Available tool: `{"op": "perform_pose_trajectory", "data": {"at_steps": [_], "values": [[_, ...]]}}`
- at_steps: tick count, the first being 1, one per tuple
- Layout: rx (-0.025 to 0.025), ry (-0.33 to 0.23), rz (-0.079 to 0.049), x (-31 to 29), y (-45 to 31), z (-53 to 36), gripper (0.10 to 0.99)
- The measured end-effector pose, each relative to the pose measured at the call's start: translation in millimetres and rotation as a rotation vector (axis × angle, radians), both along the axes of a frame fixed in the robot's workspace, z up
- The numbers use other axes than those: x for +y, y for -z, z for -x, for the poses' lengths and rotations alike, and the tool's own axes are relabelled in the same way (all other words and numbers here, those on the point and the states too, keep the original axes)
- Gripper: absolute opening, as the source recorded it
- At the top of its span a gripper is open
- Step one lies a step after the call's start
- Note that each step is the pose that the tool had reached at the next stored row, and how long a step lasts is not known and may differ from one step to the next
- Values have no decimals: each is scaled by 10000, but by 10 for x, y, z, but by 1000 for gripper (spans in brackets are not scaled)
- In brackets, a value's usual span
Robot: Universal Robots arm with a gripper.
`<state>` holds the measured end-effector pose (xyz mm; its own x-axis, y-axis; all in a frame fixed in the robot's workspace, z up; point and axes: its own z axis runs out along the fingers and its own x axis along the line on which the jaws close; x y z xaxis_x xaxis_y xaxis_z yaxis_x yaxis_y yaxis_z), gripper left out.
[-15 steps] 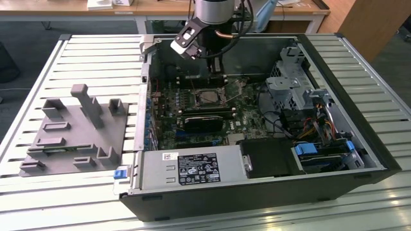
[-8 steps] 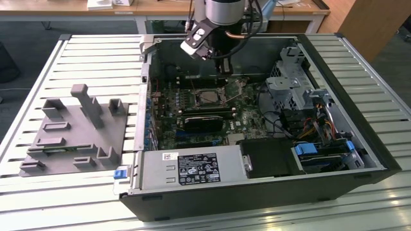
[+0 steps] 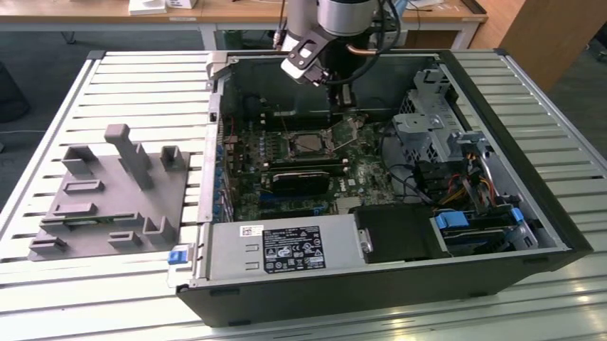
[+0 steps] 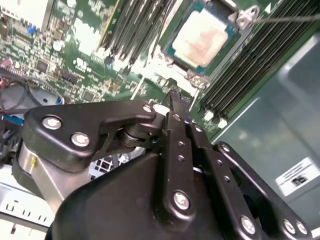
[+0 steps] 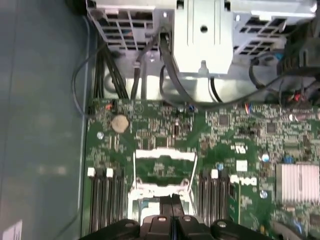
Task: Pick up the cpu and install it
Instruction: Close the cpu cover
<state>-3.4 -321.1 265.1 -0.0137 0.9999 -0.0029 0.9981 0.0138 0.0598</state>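
Second wrist view: claw pressed together, empty, poised over the board near the cpu, which lies in its socket. Memory slots flank it; the case wall is close.

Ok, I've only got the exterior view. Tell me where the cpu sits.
Observer: In the second wrist view the flat square cpu with the shiny silver top and green rim lies in its socket on the green motherboard.
Operator: Now report the fingers.
Observer: In the first wrist view the black metal fingers are shut together, holding nothing.
Operator: Check for contact.
Observer: None: the gripper is clear of the cpu; a strip of motherboard shows between them.
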Motion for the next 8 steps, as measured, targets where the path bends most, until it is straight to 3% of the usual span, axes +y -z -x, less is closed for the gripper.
{"op": "perform_pose_trajectory", "data": {"at_steps": [4, 8], "values": [[95, 1, 0, 2, 23, -125, 106], [104, -23, 1, 2, 46, -207, 106]]}}
